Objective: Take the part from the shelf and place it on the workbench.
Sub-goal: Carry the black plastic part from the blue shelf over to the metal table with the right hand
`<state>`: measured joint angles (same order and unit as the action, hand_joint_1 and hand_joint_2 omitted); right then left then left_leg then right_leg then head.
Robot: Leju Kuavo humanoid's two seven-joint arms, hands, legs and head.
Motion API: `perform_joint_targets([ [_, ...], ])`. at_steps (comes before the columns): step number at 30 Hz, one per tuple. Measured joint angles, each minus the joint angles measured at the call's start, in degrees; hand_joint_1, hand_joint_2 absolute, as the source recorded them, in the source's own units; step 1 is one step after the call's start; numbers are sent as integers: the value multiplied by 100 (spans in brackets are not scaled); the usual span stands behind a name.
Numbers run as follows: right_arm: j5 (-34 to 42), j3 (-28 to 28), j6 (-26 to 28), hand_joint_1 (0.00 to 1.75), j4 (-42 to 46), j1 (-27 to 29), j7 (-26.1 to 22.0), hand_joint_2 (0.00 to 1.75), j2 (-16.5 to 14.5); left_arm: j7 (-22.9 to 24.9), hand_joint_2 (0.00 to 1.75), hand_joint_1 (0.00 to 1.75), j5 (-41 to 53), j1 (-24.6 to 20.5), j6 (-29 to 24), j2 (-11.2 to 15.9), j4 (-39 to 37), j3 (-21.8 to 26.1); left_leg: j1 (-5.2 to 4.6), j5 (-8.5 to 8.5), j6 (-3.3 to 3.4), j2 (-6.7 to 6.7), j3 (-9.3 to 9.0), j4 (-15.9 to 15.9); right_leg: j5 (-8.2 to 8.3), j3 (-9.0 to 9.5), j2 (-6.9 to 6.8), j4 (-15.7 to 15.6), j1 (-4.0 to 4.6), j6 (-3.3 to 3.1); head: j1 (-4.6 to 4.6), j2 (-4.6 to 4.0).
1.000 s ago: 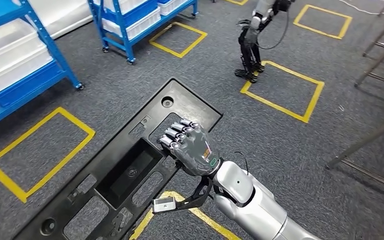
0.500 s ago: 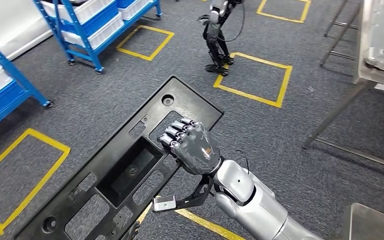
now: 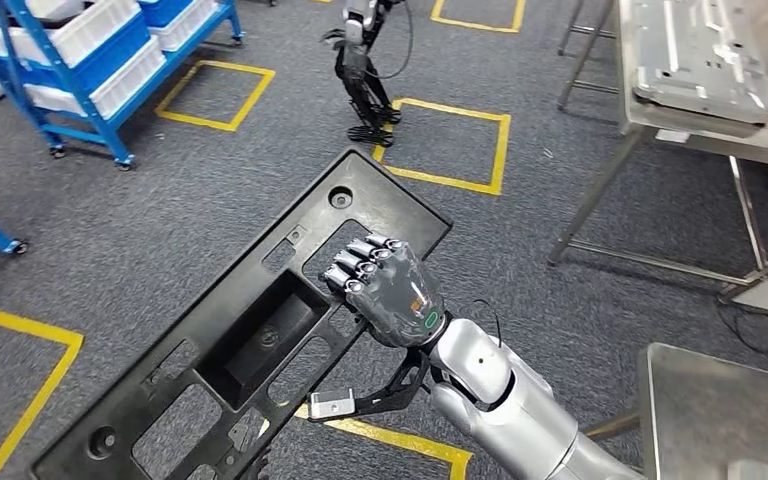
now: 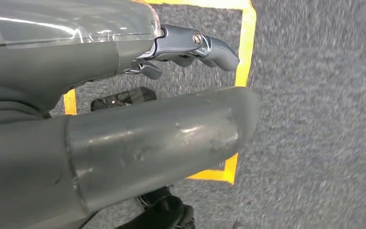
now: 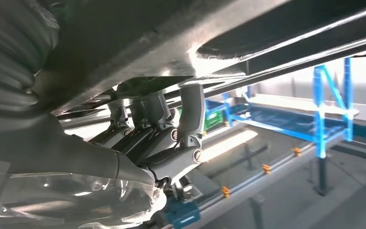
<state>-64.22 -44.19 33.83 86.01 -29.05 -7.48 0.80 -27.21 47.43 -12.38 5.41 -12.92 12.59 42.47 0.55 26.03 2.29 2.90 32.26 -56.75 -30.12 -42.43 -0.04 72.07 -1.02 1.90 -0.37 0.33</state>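
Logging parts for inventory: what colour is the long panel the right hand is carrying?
Black, seen best in the head view: the panel, gripped by the right hand.

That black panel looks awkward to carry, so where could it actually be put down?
The steel table corner at lower right is bare, close beside the right hand gripping the black plastic panel. The far workbench is crowded: a grey metal plate covers most of its visible top.

Workbench (image 3: pixel 660 125) right of shelf (image 3: pixel 80 75)

High head view, close wrist views
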Motion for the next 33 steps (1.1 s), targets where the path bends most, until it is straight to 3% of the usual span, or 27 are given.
perform_joint_targets([
  [2,0,4,0,175,3,-3,0,175,3,0,0,0,0,-4,1,-3,0,0,0,44,-50,120,-6,-43,320,419,-201,-737,-9,17,0,0],
  [4,0,7,0,175,9,-5,0,175,1,0,0,0,0,-8,0,-2,0,0,-24,97,-120,215,-8,-101,443,671,-337,-1214,19,-41,-1,0],
  [7,-1,9,0,175,13,-2,0,175,0,0,0,0,0,-22,0,-2,0,0,-21,158,-215,322,-27,-137,437,672,-196,-1268,48,-170,-2,0],
  [9,-2,10,0,175,17,-14,0,175,-1,-1,0,0,-1,-35,1,-4,0,0,14,339,-268,143,41,-350,455,683,-82,-1289,34,-245,-3,0],
  [11,-2,11,0,175,19,-26,0,175,-5,-2,0,0,-2,-31,1,-4,0,0,32,693,-290,-126,322,-991,462,692,30,-1297,31,-297,-4,0],
  [13,-2,11,0,175,17,-27,0,175,-7,-2,0,0,-5,-12,1,-3,0,0,32,920,-285,-220,664,-1672,461,692,170,-1290,52,-318,-4,0],
  [14,-2,11,0,175,16,-27,0,175,-6,-2,0,0,-7,-7,1,-3,0,0,31,882,-272,-237,739,-1781,459,694,248,-1283,63,-321,-4,0],
  [15,-2,11,0,175,16,-27,0,175,-6,-2,0,0,-8,-6,1,-2,0,0,29,734,-250,-252,716,-1670,458,697,329,-1275,72,-323,-4,0],
  [16,-2,11,0,175,16,-29,0,175,-7,-2,0,0,-9,-10,1,-1,0,0,26,507,-219,-297,600,-1360,457,701,409,-1268,75,-323,-4,0],
  [18,-2,11,0,175,17,-34,0,175,-7,-2,0,0,-9,-19,1,8,0,0,25,139,-156,-545,305,-627,458,689,552,-1252,74,-310,-3,0],
  [20,-2,16,0,175,18,-39,0,175,-6,-1,0,0,-9,-21,1,15,0,0,18,61,-128,-713,159,-272,477,641,670,-1245,55,-264,-3,0],
  [22,-2,43,2,175,20,-44,0,175,-2,-1,0,0,-9,-30,2,7,0,-1,27,59,-110,-630,131,-196,502,600,777,-1255,38,-189,-3,0],
  [24,-7,88,2,175,24,-55,4,175,7,-4,0,0,-14,-51,2,-9,0,-2,48,12,-57,-501,96,-109,396,528,603,-1126,61,-127,6,0],
  [26,-18,122,1,175,29,-76,12,175,11,-8,0,0,-18,-56,5,-16,0,-3,37,-10,-10,-358,72,-60,82,286,245,-600,77,-91,20,0],
  [28,-37,139,0,175,27,-83,17,175,15,-9,0,0,-21,-40,8,-16,0,-2,22,4,6,-202,75,-72,-193,-33,81,74,51,-54,27,0],
  [29,-46,145,0,175,23,-79,17,175,17,-9,0,0,-23,-33,8,-16,0,-3,22,17,5,-121,75,-83,-200,-101,50,222,32,-33,27,0],
  [30,-54,151,0,175,20,-77,18,175,20,-9,0,0,-24,-31,8,-17,0,-3,25,33,-3,-45,73,-98,-106,-67,23,164,13,-13,28,0],
  [33,-59,173,0,175,19,-92,21,175,21,-9,0,0,-24,-37,7,-21,0,-4,18,117,-75,138,62,-186,360,463,-238,-853,3,2,27,0],
])
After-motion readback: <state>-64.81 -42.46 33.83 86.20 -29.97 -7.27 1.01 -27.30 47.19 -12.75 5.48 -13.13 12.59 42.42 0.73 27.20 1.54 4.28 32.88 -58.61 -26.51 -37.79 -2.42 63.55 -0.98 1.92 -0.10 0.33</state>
